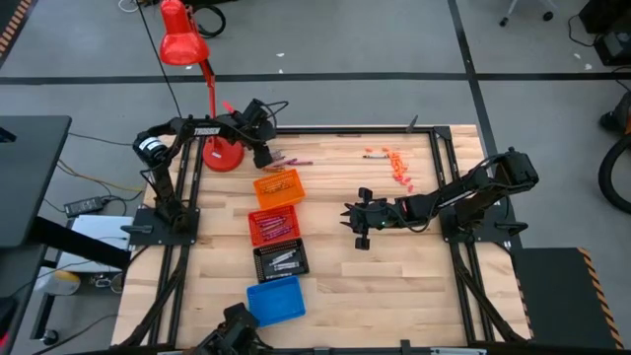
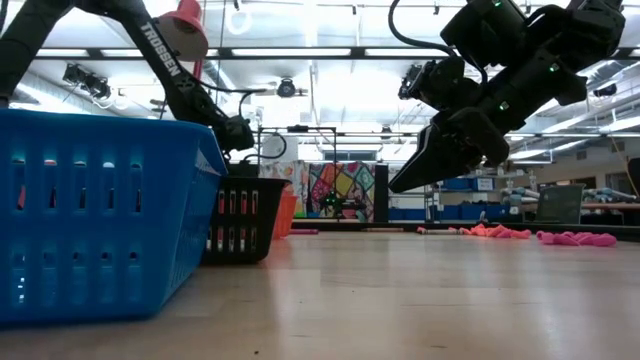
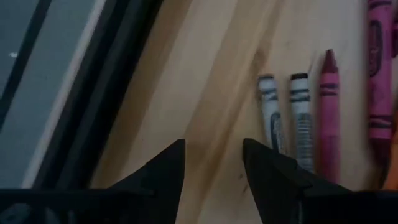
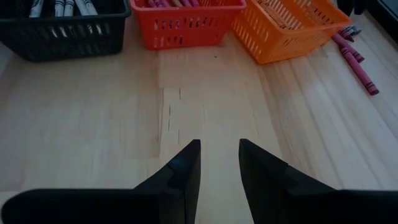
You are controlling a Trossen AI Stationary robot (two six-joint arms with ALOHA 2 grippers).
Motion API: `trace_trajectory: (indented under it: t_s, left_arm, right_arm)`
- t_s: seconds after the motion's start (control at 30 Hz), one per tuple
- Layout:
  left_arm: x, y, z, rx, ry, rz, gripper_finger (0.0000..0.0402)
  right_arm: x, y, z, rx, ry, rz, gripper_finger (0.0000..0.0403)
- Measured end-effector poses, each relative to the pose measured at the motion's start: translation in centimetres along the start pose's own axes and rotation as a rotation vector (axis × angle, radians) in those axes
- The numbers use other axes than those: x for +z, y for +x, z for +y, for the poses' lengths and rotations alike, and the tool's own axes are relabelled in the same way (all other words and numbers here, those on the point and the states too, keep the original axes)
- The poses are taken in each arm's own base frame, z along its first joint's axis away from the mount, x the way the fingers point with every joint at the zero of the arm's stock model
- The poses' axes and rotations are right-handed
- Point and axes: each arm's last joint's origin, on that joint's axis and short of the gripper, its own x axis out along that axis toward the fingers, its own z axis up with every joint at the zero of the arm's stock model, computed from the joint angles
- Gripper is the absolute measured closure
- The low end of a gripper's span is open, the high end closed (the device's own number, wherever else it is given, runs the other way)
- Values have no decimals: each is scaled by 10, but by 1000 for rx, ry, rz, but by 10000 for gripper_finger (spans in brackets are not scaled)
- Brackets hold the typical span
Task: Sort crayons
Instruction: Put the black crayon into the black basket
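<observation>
Two grey-white crayons and three maroon-red crayons lie flat on the wood near the table's far edge, just beyond the orange tray. My left gripper is open and empty over bare wood right beside the grey-white pair; it also shows in the high view. A loose heap of small orange and pink pieces lies at the far right. My right gripper is open and empty, held above the table's middle.
Orange, red, black and blue trays stand in a row from far to near, left of centre. A red lamp stands at the far left by my left arm. Bare wood lies between the trays and my right gripper.
</observation>
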Motion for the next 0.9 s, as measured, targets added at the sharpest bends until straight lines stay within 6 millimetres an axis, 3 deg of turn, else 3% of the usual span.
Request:
trace_trajectory:
  t_s: [0.27,0.6,0.9]
  left_arm:
    - [-2,2,-1,4,-18,19,226]
    - [1,-26,-2,27,-55,-2,226]
    - [1,-17,-7,-82,-76,-25,226]
  right_arm:
    - [0,0,0,-1,-2,0,289]
    - [0,0,0,-1,-3,0,289]
    - [2,0,0,8,3,-20,289]
